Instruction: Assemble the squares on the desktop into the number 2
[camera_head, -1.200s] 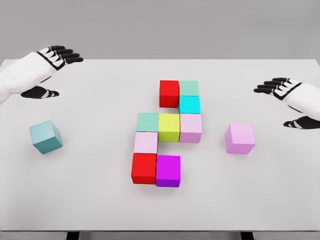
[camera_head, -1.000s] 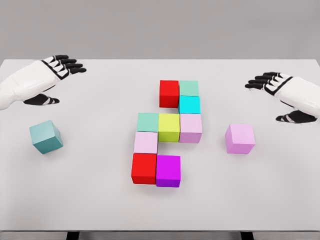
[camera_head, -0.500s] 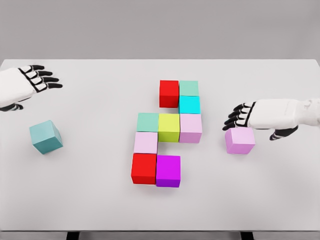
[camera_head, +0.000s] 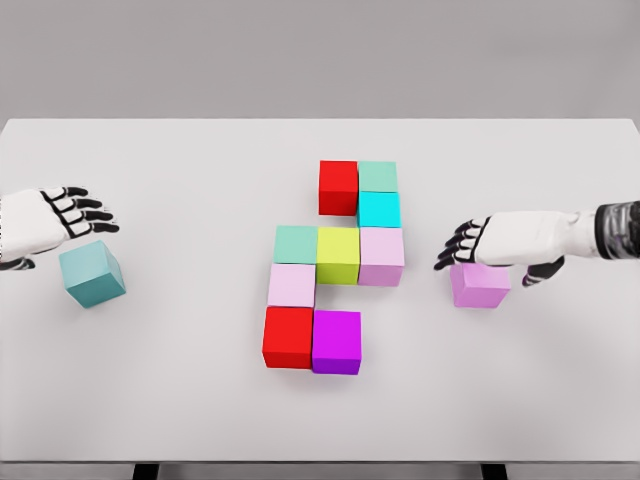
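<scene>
Several coloured cubes sit joined in the table's middle: a red cube (camera_head: 338, 186) and a mint cube (camera_head: 378, 176) on top, a cyan cube (camera_head: 379, 208), then a green cube (camera_head: 295, 243), a yellow cube (camera_head: 338, 253) and a lilac cube (camera_head: 381, 255), a pale pink cube (camera_head: 291, 285), and a red cube (camera_head: 288, 336) beside a magenta cube (camera_head: 336, 341). A loose pink cube (camera_head: 479, 285) lies at the right; my right hand (camera_head: 462, 244) hovers over it, fingers spread. A loose teal cube (camera_head: 92, 273) lies at the left, with my left hand (camera_head: 85, 212) open just above it.
The white table (camera_head: 200, 400) ends at a front edge near the bottom of the picture and a back edge against a grey wall.
Both hands have come down: the right one dropped over the pink cube, the left one sank toward the teal cube. No cube has moved.
</scene>
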